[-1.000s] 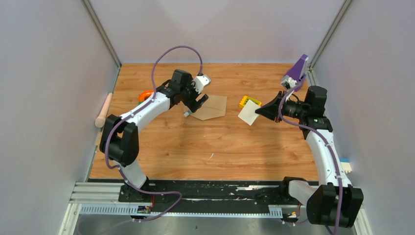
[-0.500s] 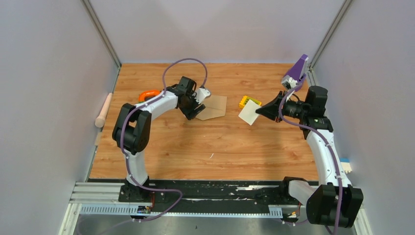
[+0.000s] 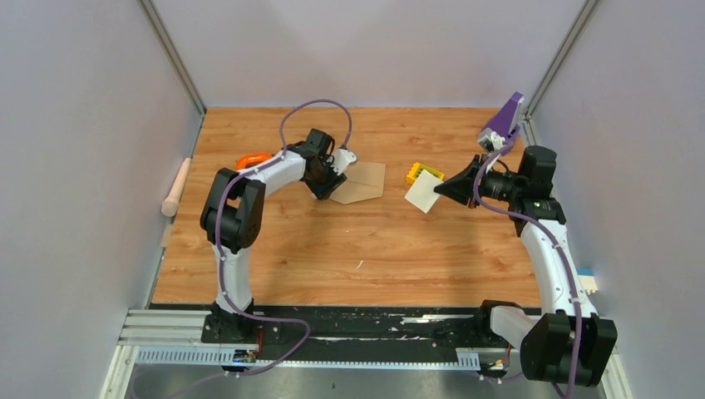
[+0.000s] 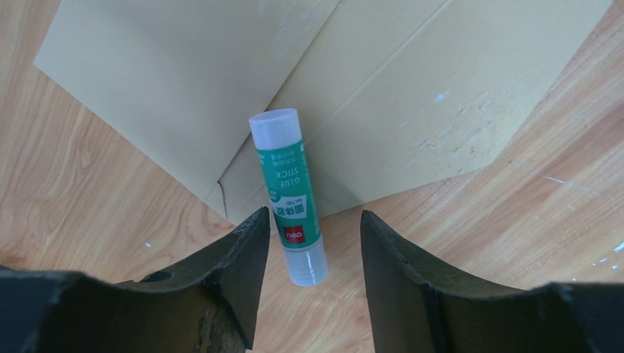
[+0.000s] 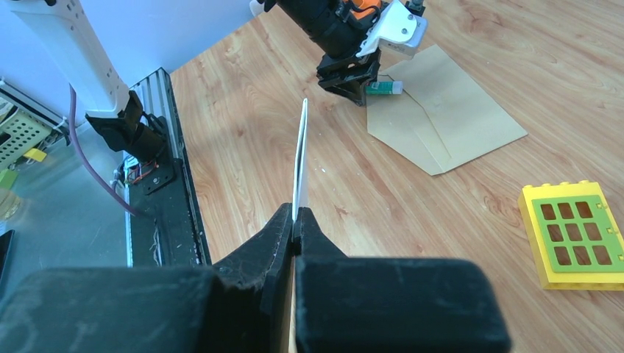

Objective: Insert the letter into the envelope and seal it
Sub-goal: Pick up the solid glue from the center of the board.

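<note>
The tan envelope [image 3: 362,183] lies flat on the table, flap open; it also shows in the left wrist view [image 4: 412,95] and the right wrist view [image 5: 449,118]. A green glue stick [image 4: 288,195] lies across the envelope's edge, partly on the wood. My left gripper [image 4: 309,243] is open, low over the table, with its fingers either side of the stick's clear end, not touching it. My right gripper [image 5: 294,220] is shut on the white letter [image 3: 424,192], held edge-on above the table [image 5: 300,158], to the right of the envelope.
A yellow-green toy window block [image 5: 570,234] lies to the right of the envelope. An orange ring [image 3: 249,159] sits behind the left arm. A purple-white object [image 3: 502,120] sits at the far right wall. A wooden peg [image 3: 176,187] lies at the left edge.
My left gripper has dropped lower and moved slightly left at the envelope's left edge, and the arm has folded closer. The right arm and letter have not moved.
</note>
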You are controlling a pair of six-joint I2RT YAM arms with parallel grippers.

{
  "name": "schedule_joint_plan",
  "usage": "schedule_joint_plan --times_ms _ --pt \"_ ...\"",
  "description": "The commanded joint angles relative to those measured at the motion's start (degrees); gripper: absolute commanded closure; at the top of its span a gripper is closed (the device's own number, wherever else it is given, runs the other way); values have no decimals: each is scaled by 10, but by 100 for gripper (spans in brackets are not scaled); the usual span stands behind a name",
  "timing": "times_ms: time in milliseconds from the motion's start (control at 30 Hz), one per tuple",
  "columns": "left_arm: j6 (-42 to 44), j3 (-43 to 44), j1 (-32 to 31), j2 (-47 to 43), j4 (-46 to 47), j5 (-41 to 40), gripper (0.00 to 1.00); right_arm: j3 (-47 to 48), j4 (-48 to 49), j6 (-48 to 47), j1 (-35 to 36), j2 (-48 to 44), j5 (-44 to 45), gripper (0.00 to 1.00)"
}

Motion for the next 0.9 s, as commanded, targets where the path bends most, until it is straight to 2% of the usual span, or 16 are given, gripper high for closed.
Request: schedule_joint_plan --times_ms 0,100,300,367,567,867 --pt "-12 25 8 10 5 0 45 0 -6 -12 -3 -2 -19 100" --pt "-14 27 9 17 4 -4 51 -1 -6 -12 -3 -2 -20 100" --pt "-15 27 15 17 1 -15 76 -1 -7 -13 -3 -1 -22 100" --pt "-19 26 18 11 -3 -11 80 -1 -7 -13 -3 -1 -22 100" --pt "-30 17 32 -32 -4 -27 83 -1 -7 -13 -3 -2 -24 100" --pt "-69 8 101 -63 17 -62 83 -1 -9 -14 -3 -1 -28 100"
